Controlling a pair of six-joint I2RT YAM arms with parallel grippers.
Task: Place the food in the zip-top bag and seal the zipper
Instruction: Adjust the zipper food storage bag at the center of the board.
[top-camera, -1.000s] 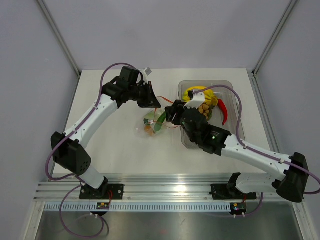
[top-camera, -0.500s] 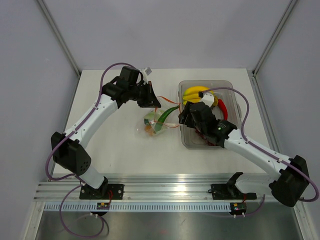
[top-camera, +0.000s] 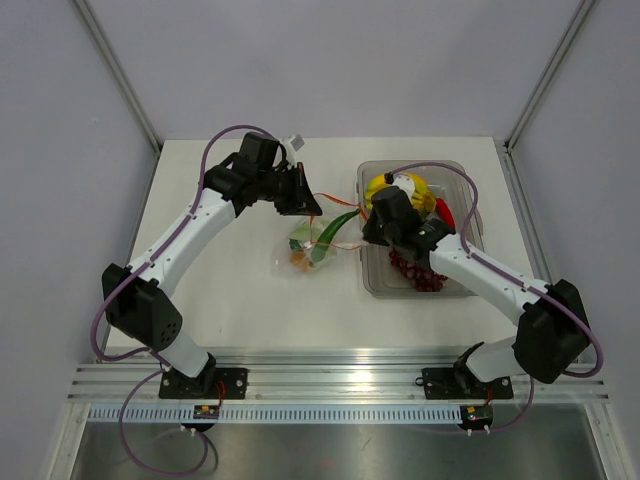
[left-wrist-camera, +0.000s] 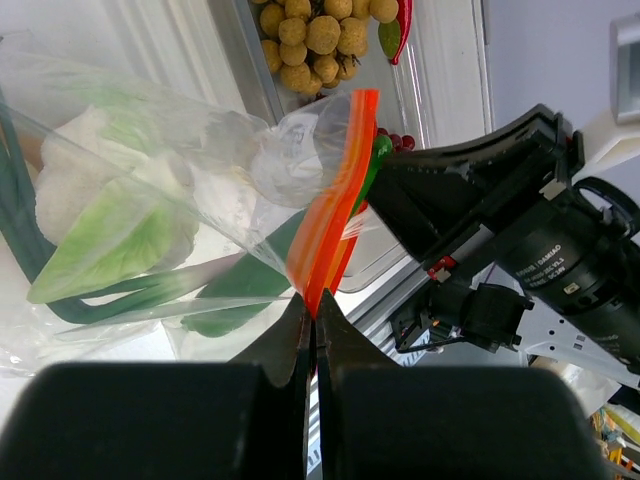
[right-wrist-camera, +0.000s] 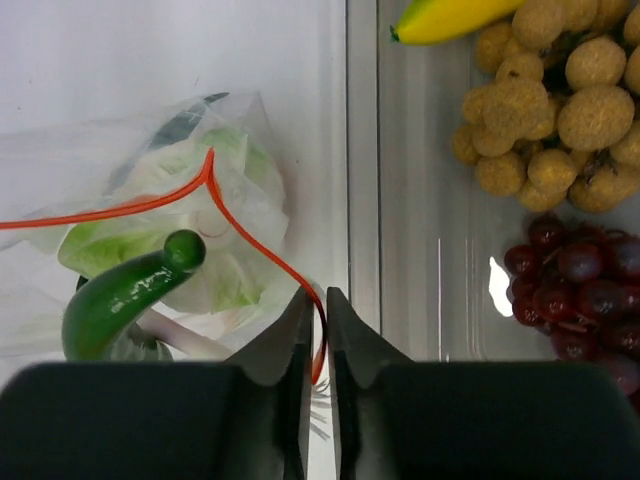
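We see the left tool pinched shut on one end of the zipper. The right tool is nearly closed on the other end, strip btwn its fingers. The zip-top bag sits approx. mid-desk, green veg at its mouth. Grapes and brown ball cluster are in the tub by the right edge.

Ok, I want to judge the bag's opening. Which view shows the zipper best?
Right wrist: the zipper runs as a clear red line over the bag, its bend visible. Left wrist sees it close but edge-on and foreshortened. Top external shows only thin red threads.
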